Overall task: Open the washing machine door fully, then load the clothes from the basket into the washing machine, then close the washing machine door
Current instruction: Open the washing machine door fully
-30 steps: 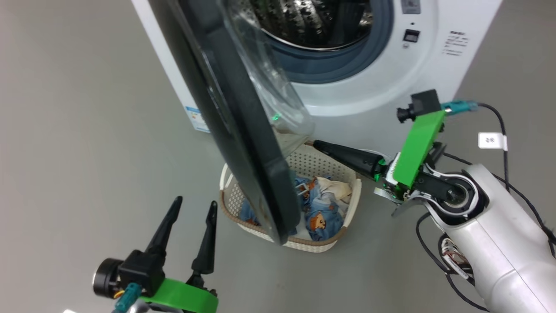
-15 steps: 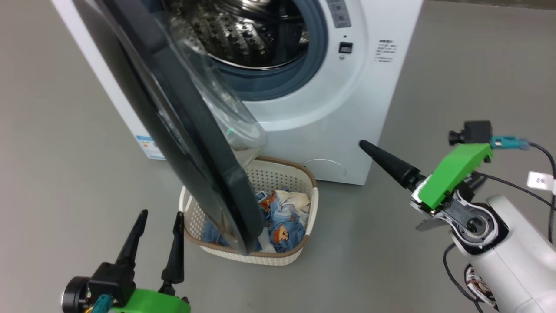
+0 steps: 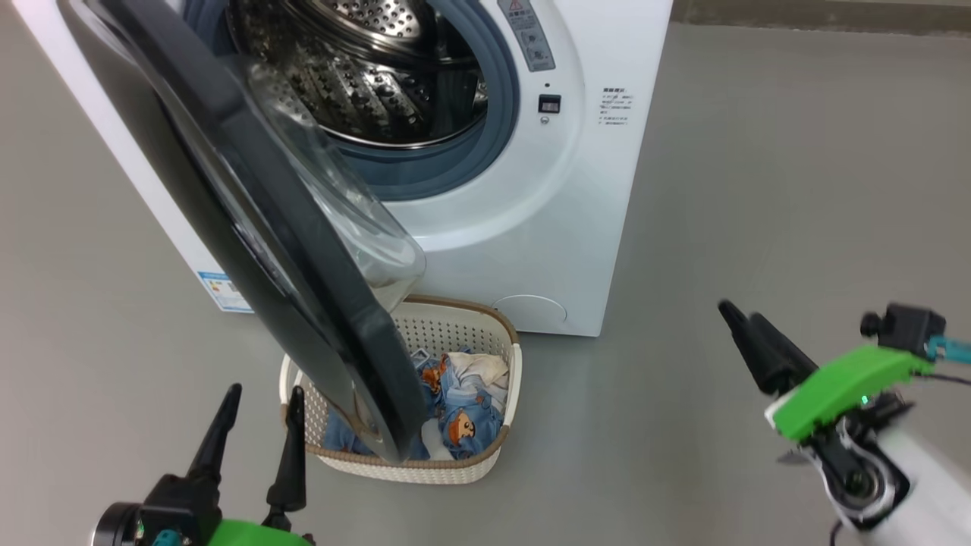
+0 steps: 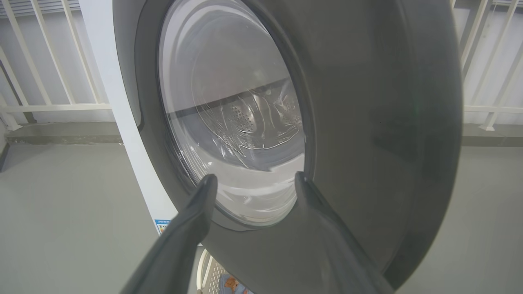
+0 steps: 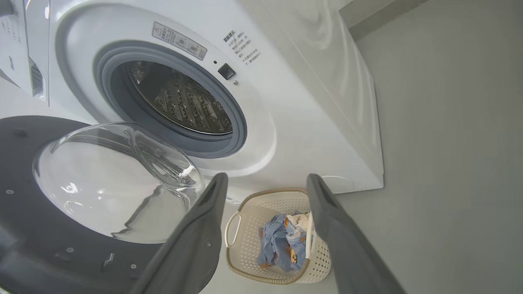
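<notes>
**Washer door part open, clothes in the basket, both grippers free**

The grey floor [image 3: 758, 189] carries the white washing machine [image 3: 576, 189]. Its round front opening shows the steel drum [image 3: 356, 68], ringed by a grey rubber seal [image 3: 493, 129]. The black round door [image 3: 250, 227] stands swung out on the machine's left side, nearly edge-on in the head view. Its clear glass bowl [image 3: 341, 220] bulges toward the opening.

The basket [image 3: 455, 330] sits on the floor just in front of the machine. The door's lower free edge hangs over it and hides the basket's left part in the head view. The clothes [image 3: 463, 402], blue with orange bears and a cream patch, lie heaped inside the basket.

The left gripper [image 3: 263, 394] hovers low, just left of the basket and facing the door's outer side. Its fingers are spread wide with nothing between them. The right gripper [image 3: 743, 326] hangs over bare floor, well to the right of the basket and machine. Its wrist view shows its fingers parted too, holding nothing.
</notes>
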Robot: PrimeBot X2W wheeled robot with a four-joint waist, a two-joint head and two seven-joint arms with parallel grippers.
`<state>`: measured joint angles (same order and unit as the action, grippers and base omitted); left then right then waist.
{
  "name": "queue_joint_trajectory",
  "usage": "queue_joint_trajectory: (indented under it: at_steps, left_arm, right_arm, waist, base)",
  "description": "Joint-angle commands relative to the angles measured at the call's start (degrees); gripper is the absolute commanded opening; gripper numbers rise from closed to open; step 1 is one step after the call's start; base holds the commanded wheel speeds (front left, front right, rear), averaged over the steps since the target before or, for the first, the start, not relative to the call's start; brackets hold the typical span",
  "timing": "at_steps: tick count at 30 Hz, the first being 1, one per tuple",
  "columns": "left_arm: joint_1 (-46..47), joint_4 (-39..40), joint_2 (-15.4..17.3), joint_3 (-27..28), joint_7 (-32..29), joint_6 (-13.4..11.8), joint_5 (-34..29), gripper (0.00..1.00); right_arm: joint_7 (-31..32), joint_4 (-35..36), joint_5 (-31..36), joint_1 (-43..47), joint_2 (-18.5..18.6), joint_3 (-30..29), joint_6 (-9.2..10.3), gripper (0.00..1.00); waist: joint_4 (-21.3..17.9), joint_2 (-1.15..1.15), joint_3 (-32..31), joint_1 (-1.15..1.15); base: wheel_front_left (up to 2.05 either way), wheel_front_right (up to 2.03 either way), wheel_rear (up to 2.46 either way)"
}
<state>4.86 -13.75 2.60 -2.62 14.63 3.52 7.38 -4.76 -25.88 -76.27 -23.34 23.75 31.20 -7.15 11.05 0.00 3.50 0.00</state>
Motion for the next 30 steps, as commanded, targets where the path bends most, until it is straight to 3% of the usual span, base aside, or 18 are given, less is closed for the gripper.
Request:
queue_joint_trajectory:
  at_steps: [1, 9, 13, 20, 26, 30]
  left_arm:
    - [0.39, 1.36, 0.65, 2.03, 0.37, 0.12, -0.61, 1.0]
    - [-0.12, 1.14, 0.51, 2.63, 0.37, 0.31, -1.12, 1.0]
    - [-0.29, 1.3, 0.47, 3.15, 0.37, 0.35, -1.33, 1.0]
    - [-0.74, 1.27, 0.41, 3.3, 0.37, 0.48, -1.71, 1.0]
    - [-1.13, 1.3, 0.37, 3.39, 0.37, 0.62, -2.0, 1.0]
    - [-1.24, 1.38, 0.36, 3.52, 0.37, 0.65, -2.07, 1.0]
  right_arm:
    - [-1.56, 0.79, 1.28, 0.88, 1.16, 0.93, -0.34, 1.0]
    - [-10.06, -2.24, 7.46, 4.3, 3.86, 5.42, -0.34, 1.0]
    - [-10.2, -0.01, 16.36, 6.0, 2.51, -2.68, -0.34, 1.0]
    - [-10.22, 6.99, 33.67, 13.48, -3.12, -15.54, -0.34, 1.0]
    - [-10.23, 11.2, 42.07, 18.71, -7.23, -23.86, -0.34, 1.0]
    - [-10.23, 12.21, 45.14, 20.65, -8.33, -25.97, -0.34, 1.0]
  waist:
    - [-0.2, 0.0, -0.28, 0.0]
    - [-0.76, 0.0, -1.1, 0.0]
    - [-1.19, 0.0, -1.09, 0.0]
    - [-1.29, 0.0, -1.74, 0.0]
    - [-1.1, 0.0, -2.33, 0.0]
    - [-1.02, 0.0, -2.44, 0.0]
  base:
    - [0.0, 0.0, 0.0]
    - [0.0, 0.0, 0.0]
    - [0.0, 0.0, 0.0]
    - [0.0, 0.0, 0.0]
    - [0.0, 0.0, 0.0]
    - [0.0, 0.0, 0.0]
